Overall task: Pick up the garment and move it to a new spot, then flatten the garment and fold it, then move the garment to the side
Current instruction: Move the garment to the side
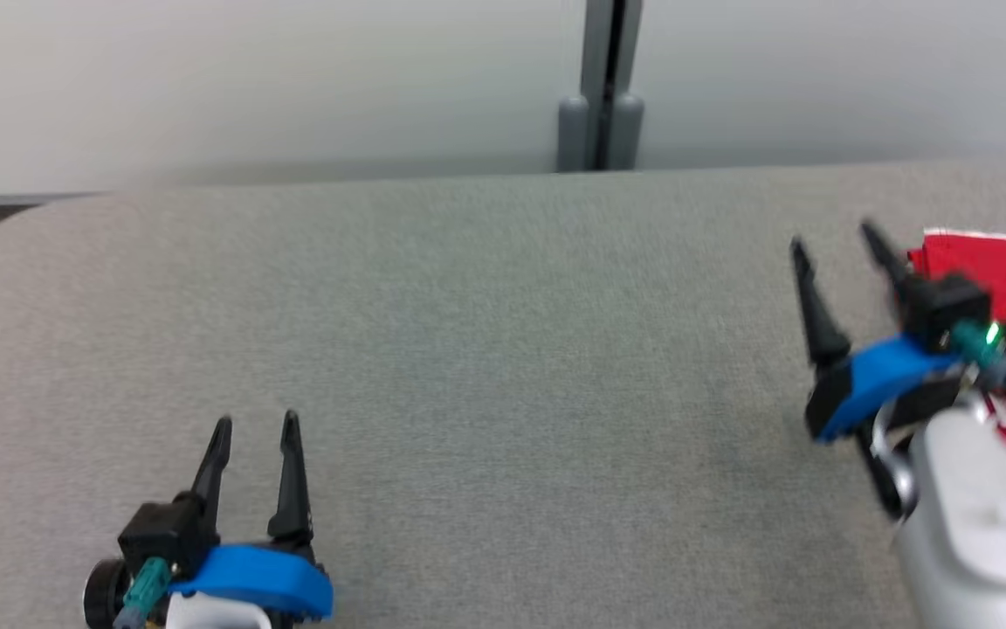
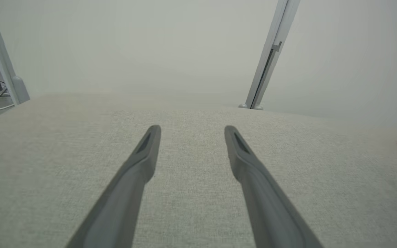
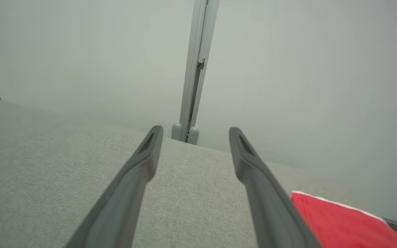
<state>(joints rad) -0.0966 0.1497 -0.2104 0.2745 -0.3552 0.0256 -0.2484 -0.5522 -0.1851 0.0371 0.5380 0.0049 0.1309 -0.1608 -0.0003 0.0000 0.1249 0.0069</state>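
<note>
Both pairs of jaws are standing wide and gripping nothing. We are hovering our left gripper [image 1: 257, 419] over the near left part of the grey padded table [image 1: 503, 349], and our right gripper [image 1: 833, 238] by the right edge, just beside the red garment [image 1: 1005, 266] with white trim, which is lying flat at that edge. It is looking neat and set aside, so we are judging the carrying, flattening and folding as likely done, with little left; part of it is lying out of frame.
</note>
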